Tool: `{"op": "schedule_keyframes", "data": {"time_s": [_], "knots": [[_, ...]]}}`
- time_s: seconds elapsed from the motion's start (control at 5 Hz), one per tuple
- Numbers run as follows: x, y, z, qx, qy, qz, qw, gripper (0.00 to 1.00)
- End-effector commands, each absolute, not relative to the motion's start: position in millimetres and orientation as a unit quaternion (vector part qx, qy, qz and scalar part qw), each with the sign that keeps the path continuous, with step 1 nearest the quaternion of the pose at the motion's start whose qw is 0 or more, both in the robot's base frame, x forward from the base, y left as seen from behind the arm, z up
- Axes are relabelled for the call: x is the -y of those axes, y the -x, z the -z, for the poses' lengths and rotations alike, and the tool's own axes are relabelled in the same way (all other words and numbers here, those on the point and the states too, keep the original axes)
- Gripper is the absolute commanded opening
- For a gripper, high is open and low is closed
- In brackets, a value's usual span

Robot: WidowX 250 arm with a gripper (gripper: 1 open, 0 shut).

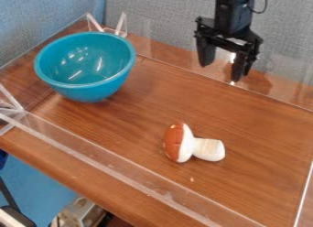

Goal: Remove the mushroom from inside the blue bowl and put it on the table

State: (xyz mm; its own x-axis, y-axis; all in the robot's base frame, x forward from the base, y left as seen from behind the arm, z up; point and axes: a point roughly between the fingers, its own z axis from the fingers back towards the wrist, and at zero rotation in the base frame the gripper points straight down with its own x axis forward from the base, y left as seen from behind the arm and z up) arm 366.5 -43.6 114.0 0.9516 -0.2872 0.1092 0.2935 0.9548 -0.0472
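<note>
The mushroom point(192, 145) lies on its side on the table point(123, 116), right of centre toward the front, orange-brown cap pointing left and cream stem pointing right. At the back left stands the blue bowl point(84, 66), upright, with nothing showing inside it. My gripper point(224, 60) hangs above the back edge of the table, well behind the mushroom and to the right of the bowl. Its black fingers point(202, 53) are spread open and hold nothing.
Low clear acrylic walls point(86, 157) run around the tabletop, with the front wall close to the mushroom. A blue-grey panel point(37, 20) stands behind the bowl.
</note>
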Motion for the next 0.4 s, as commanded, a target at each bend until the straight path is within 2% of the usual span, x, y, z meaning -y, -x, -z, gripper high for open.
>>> {"op": "schedule_keyframes", "data": {"time_s": [0.0,0.2], "knots": [[44.6,-353.3,-135.6,0.082,0.029,0.162,0.983,1.0],[43.5,-335.1,-130.9,0.08,0.033,0.177,0.98,1.0]]}}
